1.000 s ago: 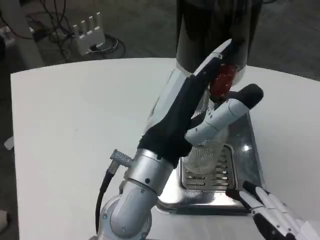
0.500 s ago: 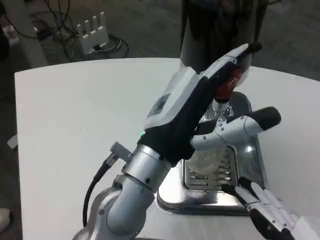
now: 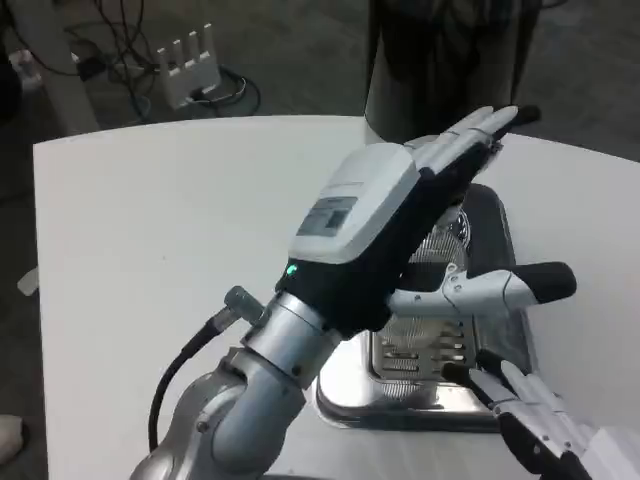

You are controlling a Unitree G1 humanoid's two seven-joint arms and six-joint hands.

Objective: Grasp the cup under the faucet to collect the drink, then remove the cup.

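Your left hand (image 3: 400, 215) hangs over the tray (image 3: 345, 385) with its fingers (image 3: 480, 130) stretched out flat toward the dispenser (image 3: 440, 60), thumb (image 3: 500, 290) stuck out to the right; nothing is in it. It blocks your line to the faucet and the back of the tray grille (image 3: 415, 345). The cup should be under there, but you cannot make it out: only ribbed metal or glass shows beneath the palm, and which it is cannot be told.

Your right hand (image 3: 545, 430) sits at the bottom right, fingers (image 3: 500, 385) spread and empty, their tips at the tray's front right corner.

The dark dispenser stands at the table's (image 3: 150, 230) far edge, just behind the tray. The tray lies on the right half of the table. Left of your left arm the tabletop is bare white out to its left and far edges, and to the right a narrower strip of table runs beside the tray.

Beyond the far edge, on the floor, lie one white router and a tangle of black cables (image 3: 110, 40).

You have one tray, one dispenser, one router and two hands.
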